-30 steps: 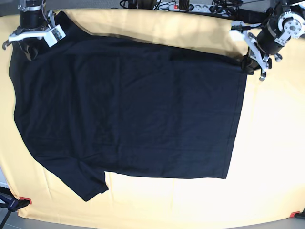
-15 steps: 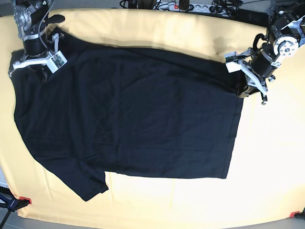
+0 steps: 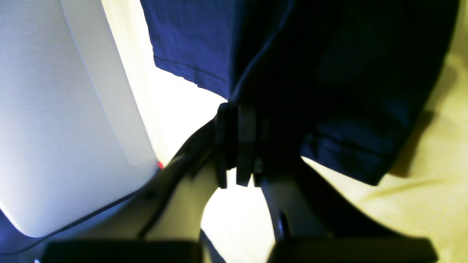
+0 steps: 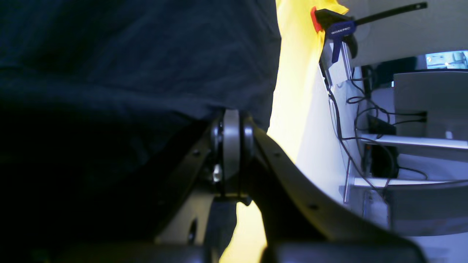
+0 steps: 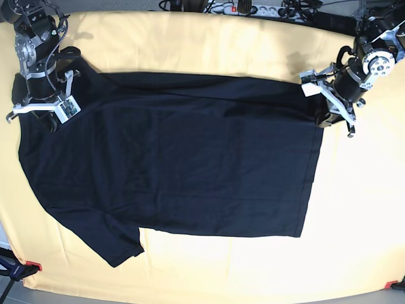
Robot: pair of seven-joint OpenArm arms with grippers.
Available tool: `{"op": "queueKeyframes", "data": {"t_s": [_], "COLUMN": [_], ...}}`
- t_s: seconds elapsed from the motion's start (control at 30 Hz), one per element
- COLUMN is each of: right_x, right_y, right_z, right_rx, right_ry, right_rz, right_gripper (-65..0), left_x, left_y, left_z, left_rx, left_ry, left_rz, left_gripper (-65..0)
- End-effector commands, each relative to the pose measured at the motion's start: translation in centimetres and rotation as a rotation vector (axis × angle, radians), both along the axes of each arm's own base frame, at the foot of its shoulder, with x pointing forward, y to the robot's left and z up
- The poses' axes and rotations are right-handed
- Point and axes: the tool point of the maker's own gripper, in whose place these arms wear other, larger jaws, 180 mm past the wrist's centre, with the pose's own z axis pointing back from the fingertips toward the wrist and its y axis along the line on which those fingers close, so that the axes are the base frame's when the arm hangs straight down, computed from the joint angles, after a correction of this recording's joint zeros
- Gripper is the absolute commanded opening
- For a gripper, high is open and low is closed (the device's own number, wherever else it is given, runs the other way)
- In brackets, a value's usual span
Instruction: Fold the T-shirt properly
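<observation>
A blue clamp (image 4: 338,31) with a red pad grips the corner of the yellow cloth in the right wrist view, and white lettering on it seems to read "WORKPRO", though it is small. No other writing can be read; the shirt's front shows no mark from here.

The black T-shirt (image 5: 171,164) lies spread on the desk (image 5: 354,209), which is covered in pale yellow cloth. One short sleeve points toward the near left corner. Its far edge is doubled over into a low fold along the back.

The right tool (image 5: 45,117) stands at the far left of the base view, closed on the shirt's edge; its wrist view shows the fingers (image 4: 231,146) pressed together with dark fabric bunched over them. The left tool (image 5: 329,114) stands at the far right corner of the shirt, pinching the hem; its wrist view shows cloth gathered between the pads (image 3: 239,146) and draping down.

A power strip (image 5: 247,9) and cables run behind the desk. Red clamp tips (image 5: 31,265) show at the near corners. Shelving and wires (image 4: 365,120) sit off the desk's edge, blurred.
</observation>
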Motion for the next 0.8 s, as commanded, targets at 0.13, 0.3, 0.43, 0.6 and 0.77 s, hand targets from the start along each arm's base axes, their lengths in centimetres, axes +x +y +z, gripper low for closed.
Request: {"op": "queueKeyframes", "data": {"t_s": [0.13,0.3,0.43,0.6,0.77], "right_x": [0.3,0.3,0.1,0.6,2.6], "right_y": [-0.1,0.1,0.6,0.8,-1.7], "right_z": [0.7,0.6,0.0,0.4,-0.2], "right_rx": [-0.02,-0.005,0.031,0.039,0.088], "right_ry": [-0.018,-0.013,0.013,-0.009,-0.046], "right_rz": [0.022,0.02,0.036,0.052,-0.059], "right_gripper": [-65.0,-65.0,-65.0,-65.0,-43.9], "left_x": [3.1,3.6,3.0,3.9,6.0], "left_y": [0.2,-0.1,-0.5,0.8,2.7], "left_z": [3.3,3.5,2.1,1.2,1.5], "left_rx": [-0.032,-0.09,-0.103,-0.1,-0.213], "left_ry": [-0.119,-0.107,-0.043,-0.057,-0.133], "left_rz": [0.02,0.05,0.06,0.105,0.257], "left_gripper": [-65.0,-65.0,-65.0,-65.0,-44.9]}}
